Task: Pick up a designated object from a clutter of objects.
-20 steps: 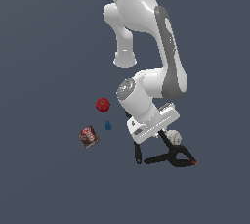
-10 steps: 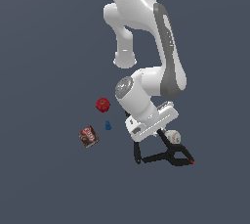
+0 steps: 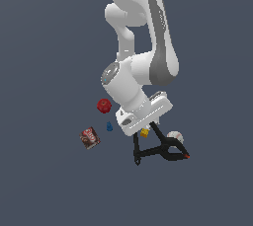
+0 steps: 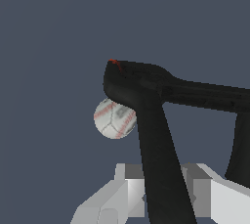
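So the Panda arm (image 3: 148, 47) is filling the upper middle of the exterior view and reaching down over the black spring clamp (image 3: 160, 152), which is sitting in the lower middle-right of that frame. In the wrist view one clamp handle is running right between the two fingers of the gripper (image 4: 158, 196), and the fingers look snug against it on both sides, so I'm reading the jaws as clenched on the handle. I'd say the grab is basically done and the lift is already under way, with the clamp off the ground. Around it: the brown-red box (image 3: 90, 137) is lying lower left, well apart; the baseball (image 3: 175, 135) is right by the clamp's head, maybe touching, maybe not, I can't tell, so it could get nudged. The red round thing (image 3: 104, 105), the blue piece (image 3: 109, 126) and the yellow piece (image 3: 144, 132) are hanging out near the hand.
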